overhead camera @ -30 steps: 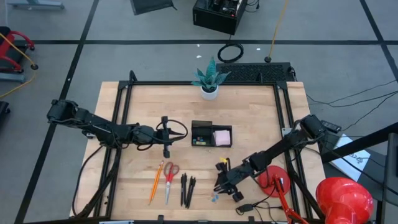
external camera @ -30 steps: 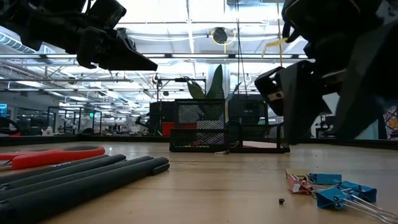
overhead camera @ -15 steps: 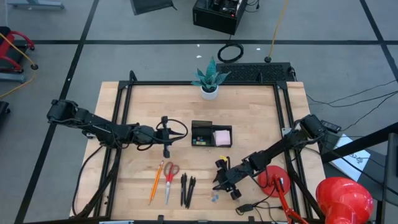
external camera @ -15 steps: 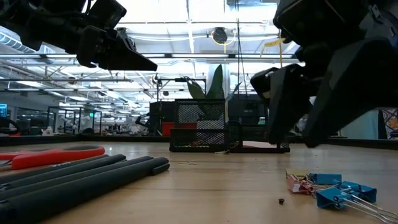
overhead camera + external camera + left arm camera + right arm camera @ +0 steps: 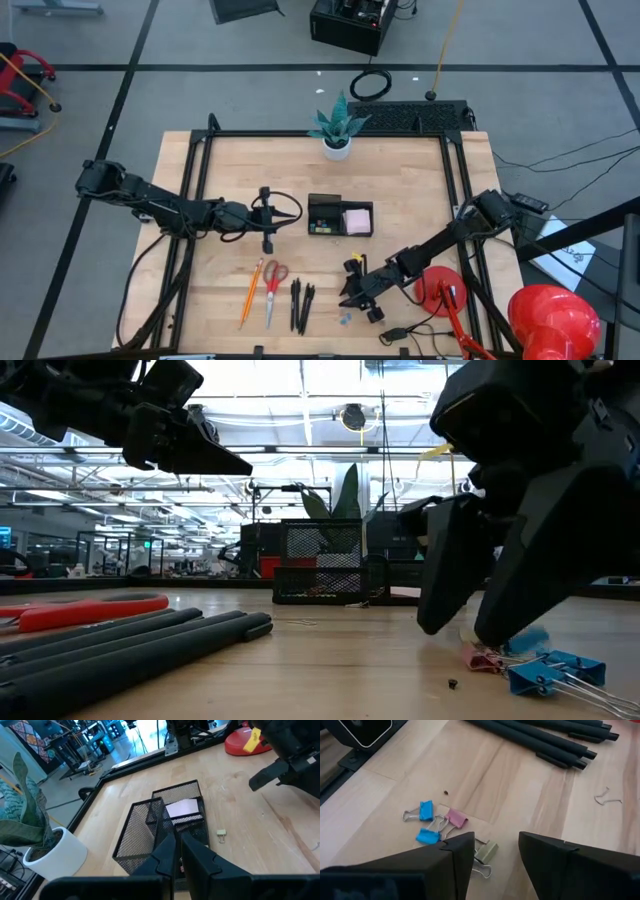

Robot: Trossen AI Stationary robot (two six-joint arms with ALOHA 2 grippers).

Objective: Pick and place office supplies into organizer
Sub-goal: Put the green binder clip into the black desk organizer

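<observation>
- Right claw (image 5: pixel 492 852), fingers apart, hangs low over the clips (image 5: pixel 445 822) at the table's near edge; center on one clip (the green one lies nearest) before closing.
- Left claw (image 5: pixel 177 851), fingers together, waits by the organizer (image 5: pixel 340 215).

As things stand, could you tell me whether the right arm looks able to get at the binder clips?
Probably yes: the right gripper hangs open just above the binder clips, and nothing lies between them on the bare table.

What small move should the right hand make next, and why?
Probably lower a little further and close: the right hand hangs open just above the greenish binder clip lying on the table, beside the pink clip.
</observation>
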